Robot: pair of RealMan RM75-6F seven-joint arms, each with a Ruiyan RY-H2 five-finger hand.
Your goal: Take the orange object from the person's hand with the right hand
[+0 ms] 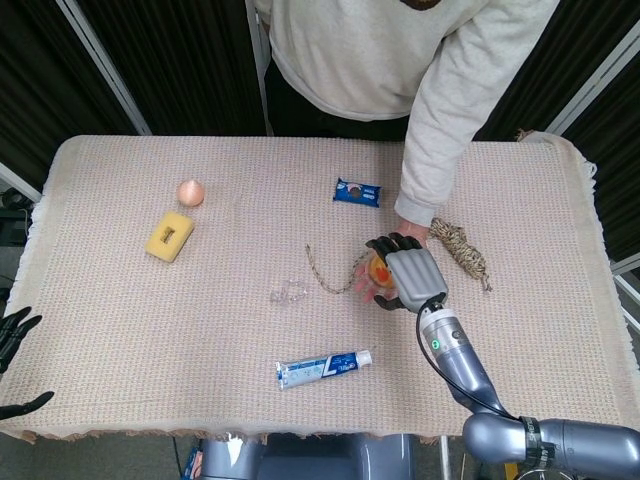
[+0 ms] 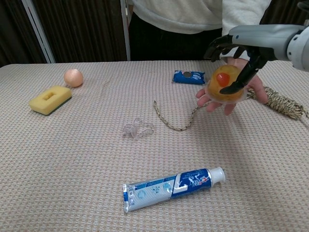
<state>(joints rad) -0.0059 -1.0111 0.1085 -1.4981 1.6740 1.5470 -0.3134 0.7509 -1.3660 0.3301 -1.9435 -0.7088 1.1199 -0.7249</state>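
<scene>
Reaching over the orange object [image 2: 225, 83], which sits in the person's hand [image 2: 251, 87] above the table [image 2: 72, 159], the right hand [image 2: 240, 53] is positioned w/ fingers spread apart around it; nothing is gripped yet, though the thumb seems to touch its side. Grasp step is in hand: next, fingers need to be closed on the object, then it's lifted clear.

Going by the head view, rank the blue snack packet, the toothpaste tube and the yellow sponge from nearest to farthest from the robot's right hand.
From the right hand:
1. Blue snack packet, just beyond it, toward the person.
2. Toothpaste tube, toward the robot's edge; only slightly farther.
3. Yellow sponge, far out on the left side.
</scene>
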